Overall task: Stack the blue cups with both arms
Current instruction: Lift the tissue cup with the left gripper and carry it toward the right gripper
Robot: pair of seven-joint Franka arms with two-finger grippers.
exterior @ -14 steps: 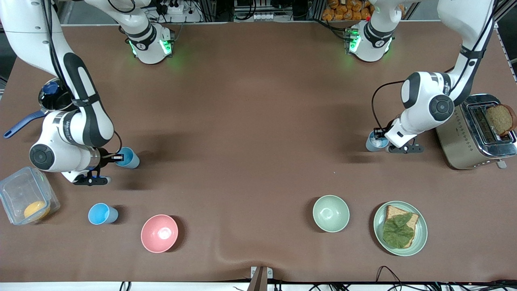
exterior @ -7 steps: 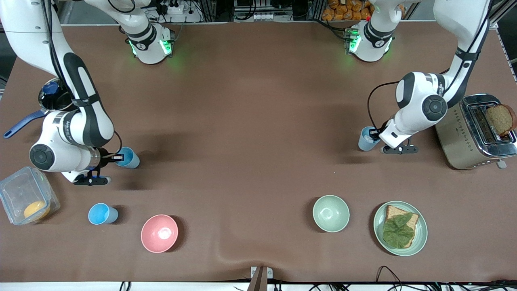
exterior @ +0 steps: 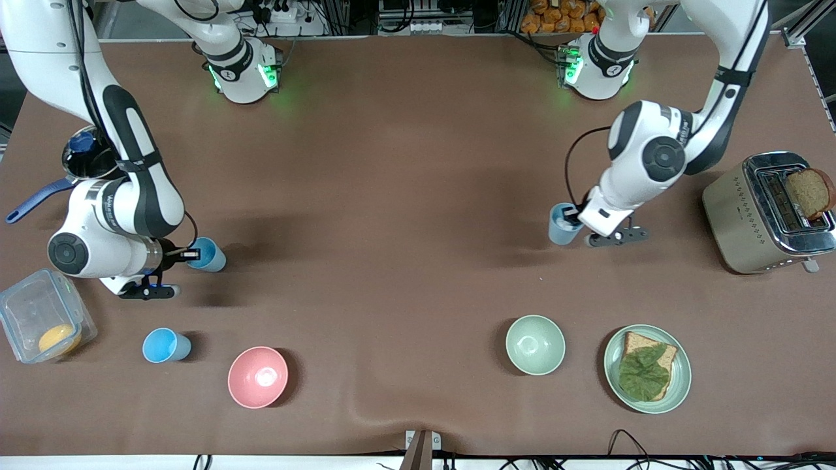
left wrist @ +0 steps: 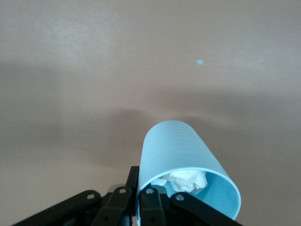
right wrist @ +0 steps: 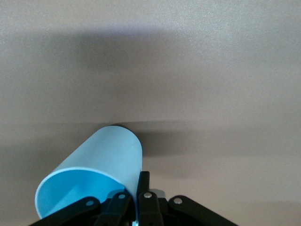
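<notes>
My left gripper (exterior: 573,217) is shut on the rim of the grey-blue cup (exterior: 560,225) and holds it low over the table, away from the toaster. In the left wrist view the gripper (left wrist: 140,187) pinches the cup (left wrist: 178,155) wall, and white crumpled paper (left wrist: 186,180) lies inside. My right gripper (exterior: 194,254) is shut on the rim of a sky-blue cup (exterior: 209,255) at the right arm's end; the right wrist view shows the gripper (right wrist: 134,189) pinching this empty cup (right wrist: 106,162). Another sky-blue cup (exterior: 164,345) stands free, nearer the front camera.
A pink bowl (exterior: 258,377) and a pale green bowl (exterior: 535,344) stand near the front edge. A plate with bread and lettuce (exterior: 679,385) sits beside the green bowl. A toaster (exterior: 751,215), a clear container (exterior: 26,313) and a pot (exterior: 85,163) stand at the table's ends.
My left gripper has carried the grey-blue cup away from the toaster toward the table's middle. The right arm and its cup have not moved.
</notes>
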